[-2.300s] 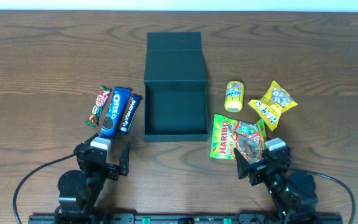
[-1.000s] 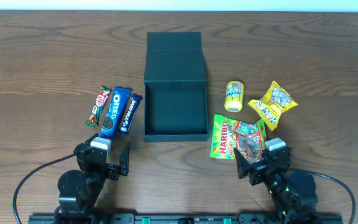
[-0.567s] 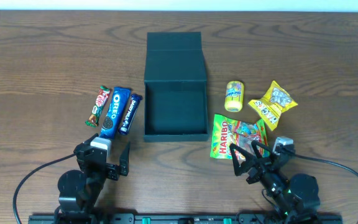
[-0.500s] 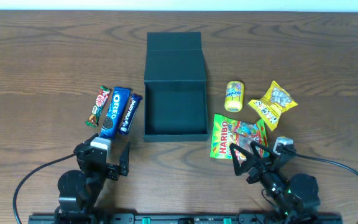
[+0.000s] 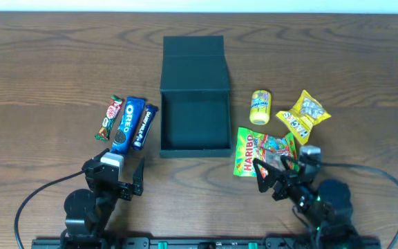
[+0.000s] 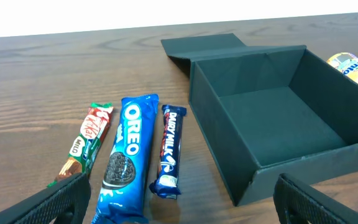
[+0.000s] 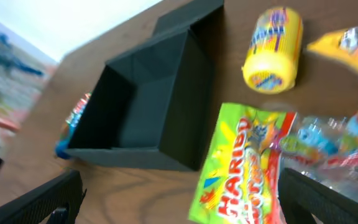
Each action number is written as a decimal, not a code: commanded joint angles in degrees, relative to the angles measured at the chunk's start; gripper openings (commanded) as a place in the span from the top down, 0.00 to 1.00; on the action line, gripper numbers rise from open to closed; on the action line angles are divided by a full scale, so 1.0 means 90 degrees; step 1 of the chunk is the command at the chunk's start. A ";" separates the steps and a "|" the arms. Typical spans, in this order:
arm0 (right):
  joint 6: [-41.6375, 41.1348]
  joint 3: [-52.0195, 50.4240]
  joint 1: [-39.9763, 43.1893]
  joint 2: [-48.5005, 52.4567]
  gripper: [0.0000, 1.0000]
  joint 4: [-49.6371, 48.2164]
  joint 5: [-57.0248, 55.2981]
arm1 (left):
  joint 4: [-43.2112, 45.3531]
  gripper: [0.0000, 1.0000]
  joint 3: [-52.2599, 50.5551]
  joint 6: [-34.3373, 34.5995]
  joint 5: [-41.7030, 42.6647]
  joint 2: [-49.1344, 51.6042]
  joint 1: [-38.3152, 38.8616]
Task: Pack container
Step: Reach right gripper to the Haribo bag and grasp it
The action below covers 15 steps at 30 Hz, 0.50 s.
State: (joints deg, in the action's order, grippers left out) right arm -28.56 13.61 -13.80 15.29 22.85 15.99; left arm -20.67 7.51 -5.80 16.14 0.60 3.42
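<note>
The dark teal-green container (image 5: 195, 124) stands open at the table's centre, its flap lid (image 5: 193, 48) laid back behind it; it looks empty. It also shows in the left wrist view (image 6: 272, 124) and the right wrist view (image 7: 145, 106). My left gripper (image 5: 121, 178) is open and empty, just in front of the Oreo pack (image 5: 122, 124). My right gripper (image 5: 275, 169) is open and empty, over the near edge of the green Haribo bag (image 5: 258, 150), which also shows in the right wrist view (image 7: 247, 168).
Left of the box lie a KitKat bar (image 5: 107, 118) and a Dairy Milk bar (image 5: 144, 126). Right of it lie a yellow Mentos tub (image 5: 260, 106) and a yellow snack packet (image 5: 303, 115). Bare wood lies in front of the box.
My right gripper has swung and moved forward and left, toward the Haribo bag. The left arm and all the snacks have stayed put.
</note>
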 commanded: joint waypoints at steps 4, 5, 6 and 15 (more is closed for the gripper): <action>0.1705 0.1209 -0.0053 0.1984 0.01 0.0461 -0.0641 | -0.0010 0.05 -0.0138 0.0073 0.0044 -0.0041 -0.0034; 0.1821 0.1358 -0.0053 0.2331 0.01 0.0585 -0.0748 | -0.0010 0.05 -0.0138 0.0073 0.0044 -0.0041 -0.0034; 0.1906 0.1528 -0.0053 0.2744 0.01 0.0731 -0.0899 | -0.0010 0.05 -0.0138 0.0073 0.0044 -0.0041 -0.0034; 0.3604 0.2572 -0.0148 0.5564 0.12 0.1413 -0.1120 | -0.0010 0.05 -0.0138 0.0073 0.0044 -0.0041 -0.0034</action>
State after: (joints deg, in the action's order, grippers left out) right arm -2.70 34.61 -14.04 62.04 35.20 7.16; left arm -20.56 7.51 -5.80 16.16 0.58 3.42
